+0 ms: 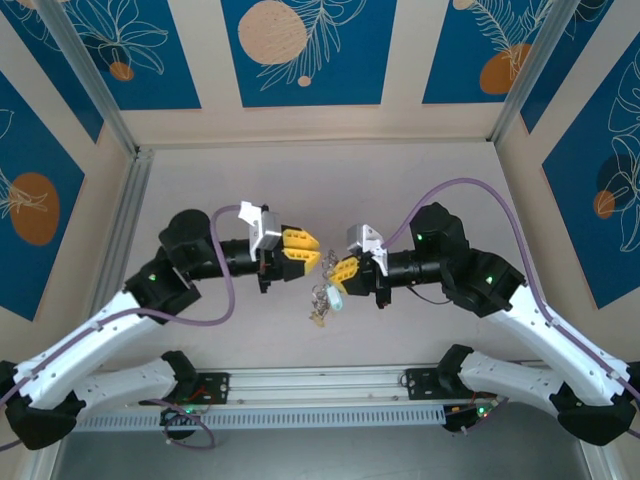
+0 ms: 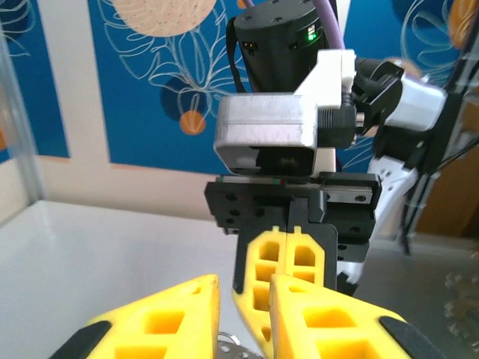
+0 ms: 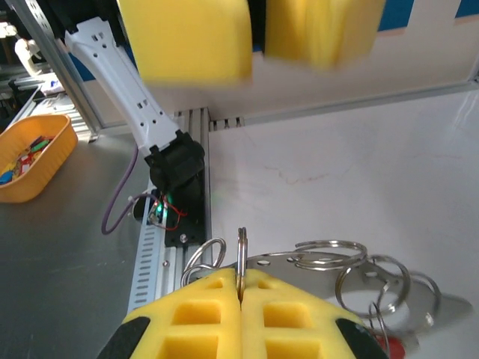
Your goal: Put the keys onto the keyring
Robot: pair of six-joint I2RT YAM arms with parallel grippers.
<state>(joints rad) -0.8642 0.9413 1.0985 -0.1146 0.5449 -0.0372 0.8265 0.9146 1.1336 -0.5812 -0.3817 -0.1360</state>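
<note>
My right gripper [image 1: 343, 270] hovers over the middle of the table, shut on a thin split ring standing on edge between its yellow pads [image 3: 213, 314]. That ring belongs to the keyring [image 3: 314, 263], a flat grey plate with holes and several wire loops, which hangs below the gripper [image 1: 322, 296]. A pale teal key [image 1: 337, 298] and a yellow key [image 1: 318, 320] dangle from the bunch; a red key head [image 3: 391, 348] peeks out at the plate's right. My left gripper [image 1: 308, 250] faces it at close range, open, with nothing between its fingers [image 2: 172, 318].
The white table [image 1: 330, 190] is walled by blue patterned panels. An aluminium rail [image 1: 320, 385] with both arm bases runs along the near edge. Off the table, an orange bin [image 3: 30, 157] holds small items.
</note>
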